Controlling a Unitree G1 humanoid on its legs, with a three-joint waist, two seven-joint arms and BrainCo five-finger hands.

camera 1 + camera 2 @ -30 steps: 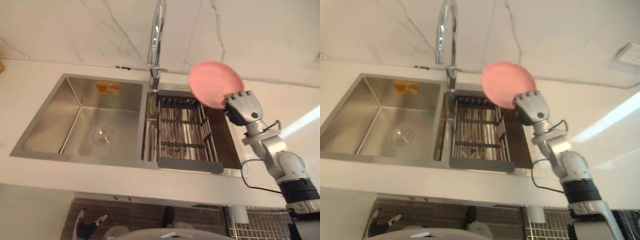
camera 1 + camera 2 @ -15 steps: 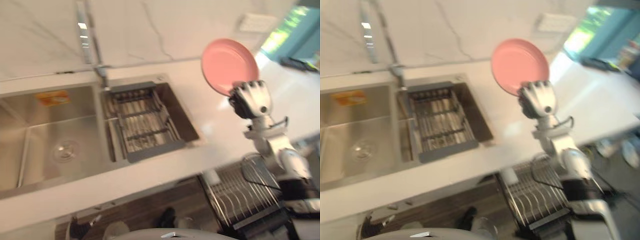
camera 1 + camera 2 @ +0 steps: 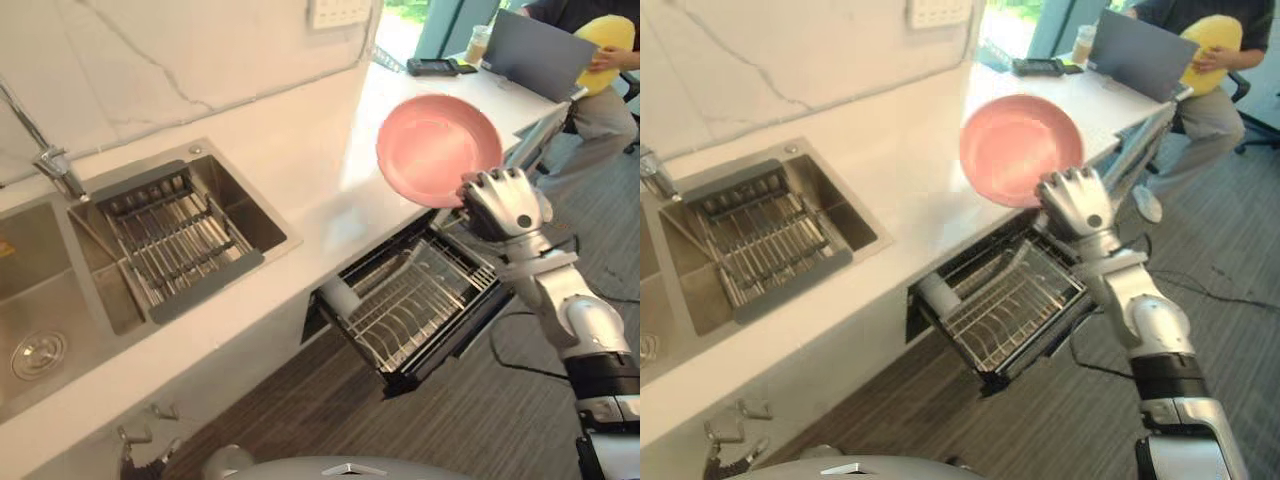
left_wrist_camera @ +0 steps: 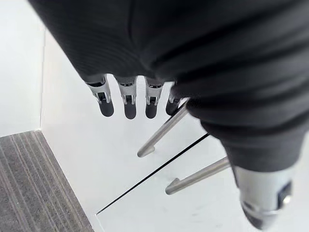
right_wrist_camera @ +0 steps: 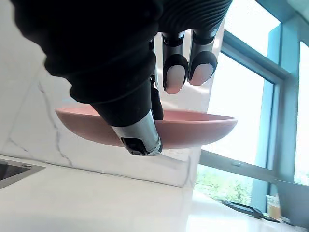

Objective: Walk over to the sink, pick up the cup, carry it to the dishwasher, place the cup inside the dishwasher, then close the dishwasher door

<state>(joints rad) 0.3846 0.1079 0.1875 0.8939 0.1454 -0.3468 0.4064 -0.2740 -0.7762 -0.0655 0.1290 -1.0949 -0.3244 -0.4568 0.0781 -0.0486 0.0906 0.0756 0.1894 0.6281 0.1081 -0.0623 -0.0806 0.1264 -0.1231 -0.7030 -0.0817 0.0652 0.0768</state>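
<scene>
The right hand [image 3: 505, 205] is holding a pink plate [image 3: 438, 150], not a cup. It is pinching the plate by its near rim, thumb on one side and fingers on the other. The plate is lying roughly flat in the air, open face up. It is hanging over the edge of the white surface [image 3: 300, 140], above the far right end of the pulled-out dishwasher rack [image 3: 410, 300].

The hand is gripping just a small bit of the rim, so the plate is probably easy to lose. If the arm is swinging fast or bumping something, the plate may be slipping out and falling onto the rack or the floor [image 3: 320, 410]. The plate is also riding close to the edge of the surface, so it may be knocking against it on the way down. If it is going in tilted, it may be catching on the wires and not sitting between them.

The left hand [image 4: 126, 104] is hanging by a white cabinet front with its fingers straight, holding nothing.

The dishwasher rack is sticking out from under the surface, and its wires are looking bare. A pale round thing [image 3: 338, 298] is lying at its left end; I cannot tell what it is. The sink [image 3: 240, 215] is sitting to the left. A wire basket [image 3: 165, 235] with a dark frame is resting in it, carrying nothing I can see.
</scene>
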